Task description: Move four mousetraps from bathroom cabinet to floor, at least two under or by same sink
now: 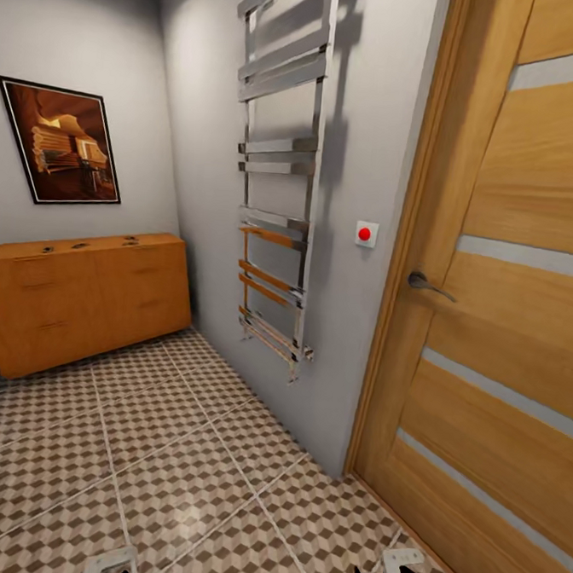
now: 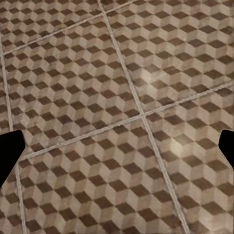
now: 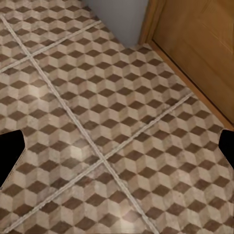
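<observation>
Head view: the cabinet stands against the far left wall, small dark items on its top too small to identify. The bathroom floor runs bare from it to the wooden door at right; a towel rail hangs on the wall between.

Left wrist view: the left tool is spread wide over bare tiles, holding nothing.

Right wrist view: the right tool is spread wide, empty, near the door's edge.

cabinet: orange-brown wood, matt | towel rail: shiny chrome (mirror-like) | bathroom floor: smooth patterned tile
</observation>
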{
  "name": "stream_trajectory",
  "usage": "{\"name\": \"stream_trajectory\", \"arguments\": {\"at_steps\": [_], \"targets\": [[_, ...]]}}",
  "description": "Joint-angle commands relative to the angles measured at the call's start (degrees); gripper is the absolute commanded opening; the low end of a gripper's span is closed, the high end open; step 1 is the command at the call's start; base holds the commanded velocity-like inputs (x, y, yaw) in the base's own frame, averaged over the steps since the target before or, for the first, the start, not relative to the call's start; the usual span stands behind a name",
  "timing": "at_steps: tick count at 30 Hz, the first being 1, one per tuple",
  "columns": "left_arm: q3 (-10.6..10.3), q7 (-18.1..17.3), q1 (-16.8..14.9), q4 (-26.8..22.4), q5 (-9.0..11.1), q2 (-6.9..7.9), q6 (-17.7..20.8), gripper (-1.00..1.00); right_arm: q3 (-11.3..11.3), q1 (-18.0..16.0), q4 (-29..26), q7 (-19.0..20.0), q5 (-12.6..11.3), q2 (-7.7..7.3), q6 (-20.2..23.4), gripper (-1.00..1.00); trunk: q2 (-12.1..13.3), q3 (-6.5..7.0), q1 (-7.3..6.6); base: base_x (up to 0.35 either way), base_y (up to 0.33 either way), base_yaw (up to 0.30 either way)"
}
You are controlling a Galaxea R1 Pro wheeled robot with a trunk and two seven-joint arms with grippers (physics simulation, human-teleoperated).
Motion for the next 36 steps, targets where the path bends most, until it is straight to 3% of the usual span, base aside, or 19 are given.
{"name": "stream_trajectory", "arguments": {"at_steps": [1,9,36], "targets": [[0.12,0.03,-0.04,0.03,-0.03,-0.01,-0.15,1.0,0.02,-0.03,0.02,-0.02,0.57,-0.01,-0.12,1.0,-0.03,-0.06,0.03,0.311,0.158,0.013],[0.16,-0.05,-0.04,0.03,-0.02,0.04,-0.15,1.0,0.02,-0.03,0.02,-0.02,0.56,0.0,-0.12,1.0,-0.03,-0.06,0.03,0.3,0.192,0.157],[0.16,-0.06,-0.04,0.12,-0.02,-0.05,-0.15,1.0,0.02,-0.03,0.02,-0.02,0.53,0.03,-0.12,1.0,-0.03,-0.06,0.03,0.316,0.137,0.292]]}}
